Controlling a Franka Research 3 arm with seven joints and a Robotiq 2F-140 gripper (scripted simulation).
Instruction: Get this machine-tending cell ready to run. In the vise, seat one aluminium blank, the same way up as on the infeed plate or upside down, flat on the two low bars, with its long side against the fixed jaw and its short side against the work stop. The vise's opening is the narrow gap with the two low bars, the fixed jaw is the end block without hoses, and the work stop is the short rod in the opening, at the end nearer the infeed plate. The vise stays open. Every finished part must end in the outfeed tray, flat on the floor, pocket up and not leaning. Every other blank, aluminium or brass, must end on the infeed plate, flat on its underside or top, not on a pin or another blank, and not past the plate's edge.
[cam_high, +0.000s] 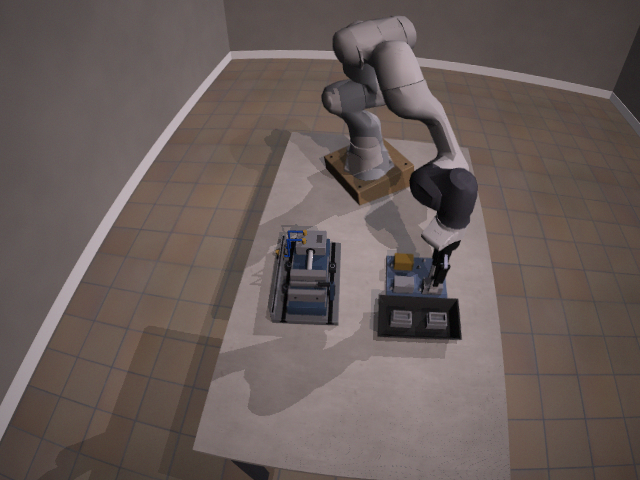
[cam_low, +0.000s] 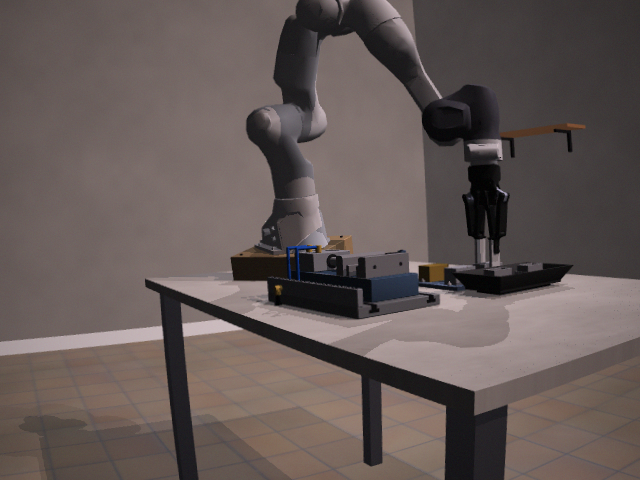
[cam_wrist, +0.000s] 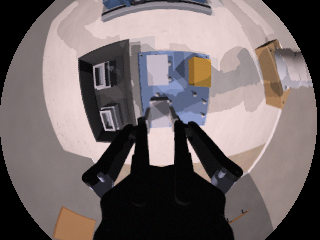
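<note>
exterior view: end effector (cam_low: 485, 254) hangs vertical, clamped on aluminium blank (cam_wrist: 159, 108).

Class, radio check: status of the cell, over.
Gripper shut on grey blank, still on plate. Vise open. Two finished parts in tray.

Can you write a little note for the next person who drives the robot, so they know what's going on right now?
Gripper: shut on a grey blank that sits on the blue infeed plate.
Also on the plate: another grey blank and the brass blank.
Done: two finished parts lie in the black tray.
Left: the vise opening looks bare; lift the held blank and seat it there against the fixed jaw and stop.
</note>
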